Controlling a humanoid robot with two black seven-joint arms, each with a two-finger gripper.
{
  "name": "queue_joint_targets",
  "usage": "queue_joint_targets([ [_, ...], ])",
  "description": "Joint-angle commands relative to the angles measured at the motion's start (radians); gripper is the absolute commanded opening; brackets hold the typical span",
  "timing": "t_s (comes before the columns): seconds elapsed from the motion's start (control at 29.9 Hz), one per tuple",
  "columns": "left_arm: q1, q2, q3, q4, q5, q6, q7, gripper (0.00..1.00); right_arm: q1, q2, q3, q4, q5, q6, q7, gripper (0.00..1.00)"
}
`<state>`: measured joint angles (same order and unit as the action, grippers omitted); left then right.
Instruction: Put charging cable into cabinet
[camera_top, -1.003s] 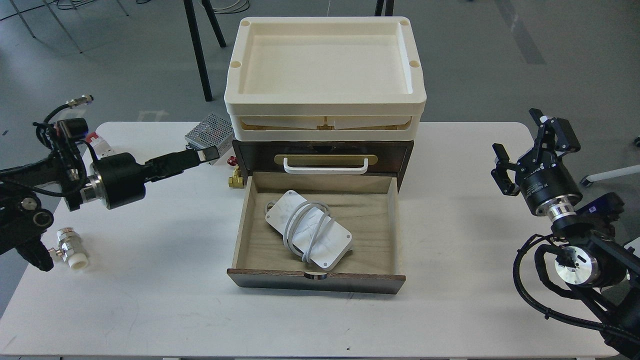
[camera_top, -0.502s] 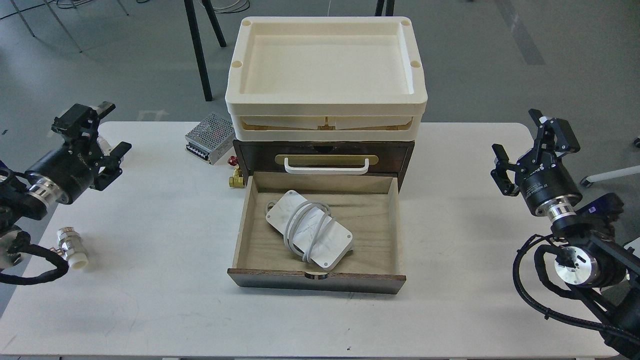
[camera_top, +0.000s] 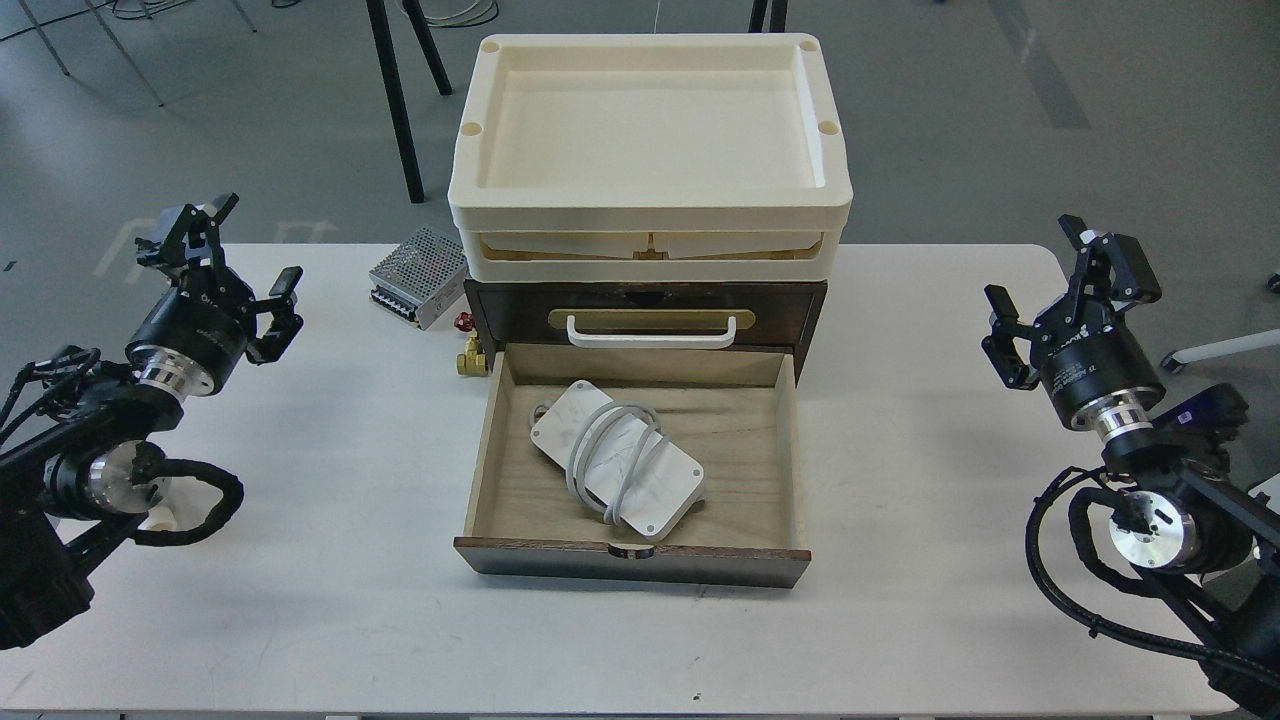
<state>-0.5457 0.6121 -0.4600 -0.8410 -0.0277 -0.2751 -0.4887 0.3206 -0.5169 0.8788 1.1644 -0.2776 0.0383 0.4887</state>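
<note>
charging cable (camera_top: 617, 468) lies in the cabinet (camera_top: 648, 300)'s pulled-out drawer. left gripper (camera_top: 222, 268) and right gripper (camera_top: 1050, 296) hang well apart from it, fingers spread, holding nothing.

- You see the cabinet (camera_top: 648, 300) at the back middle of the table (camera_top: 300, 600), its drawer (camera_top: 790, 440) pulled out toward you.
- The charging cable (camera_top: 618, 455) lies in the drawer.
- A metal box (camera_top: 420, 275) sits just left of the cabinet.
- Your left gripper (camera_top: 228, 268) is far left, your right gripper (camera_top: 1050, 300) far right.
</note>
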Motion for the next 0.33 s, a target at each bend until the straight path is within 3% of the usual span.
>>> queue_joint_targets([
  [0.0,0.020,-0.032,0.000,0.025,0.000,-0.021,0.000,0.98,0.000,0.000,0.000,0.000,0.000,0.000,0.000,0.99],
  [0.3,0.021,-0.069,0.000,0.079,0.000,-0.026,0.000,0.98,0.000,0.000,0.000,-0.002,0.000,0.000,0.000,0.99],
])
